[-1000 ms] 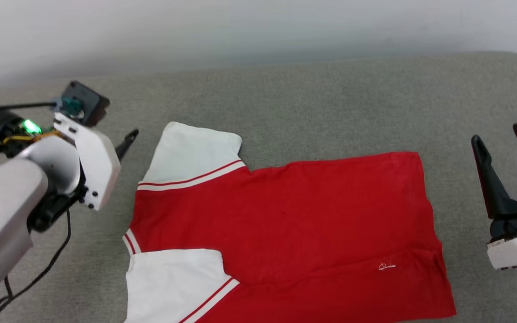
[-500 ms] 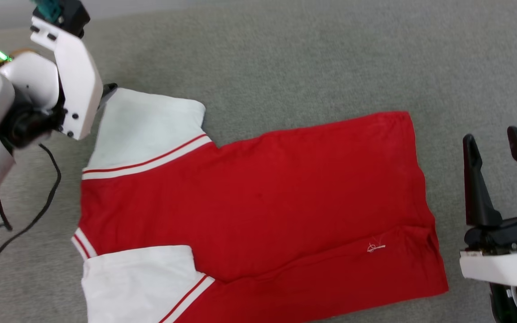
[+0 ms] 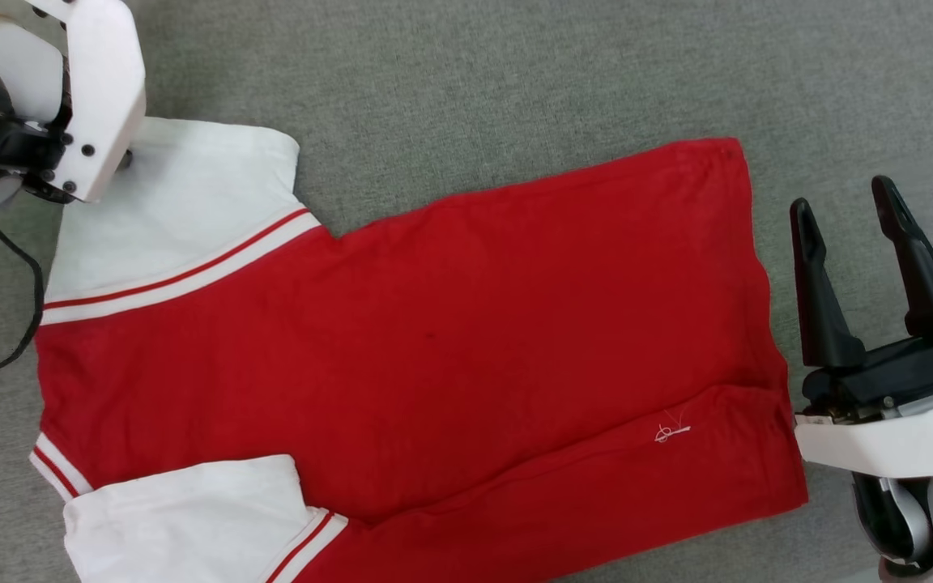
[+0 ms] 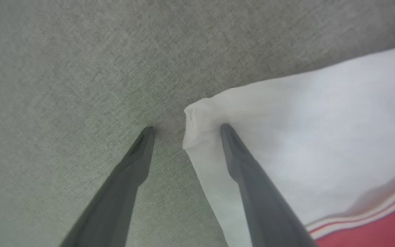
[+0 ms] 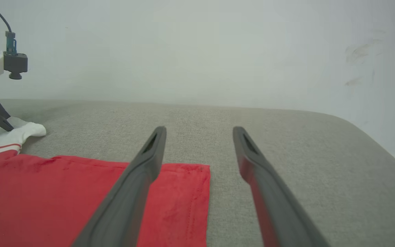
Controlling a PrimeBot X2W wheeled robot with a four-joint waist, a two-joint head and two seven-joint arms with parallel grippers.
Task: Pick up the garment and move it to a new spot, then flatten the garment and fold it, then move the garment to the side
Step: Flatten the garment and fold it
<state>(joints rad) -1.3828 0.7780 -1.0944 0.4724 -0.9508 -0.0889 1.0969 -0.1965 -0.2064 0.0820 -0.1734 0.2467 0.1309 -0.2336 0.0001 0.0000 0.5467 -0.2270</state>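
On grey upholstery [image 3: 515, 73] the red jersey shirt [image 3: 434, 340] is spread flat across the frame's middle. It is judged light, soft and limp, so an edge should be pinched. Both claws are seen wide apart and empty: the right gripper [image 3: 839, 198] at lower right, the left gripper [image 4: 185, 128] astride the white sleeve corner [image 4: 192, 113] at upper left.

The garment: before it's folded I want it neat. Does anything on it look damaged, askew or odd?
Yes. On the garment, a loose white thread curls on the red cloth near the hem, beside a long diagonal crease. The far white sleeve's corner is bunched up beside the left pincer.
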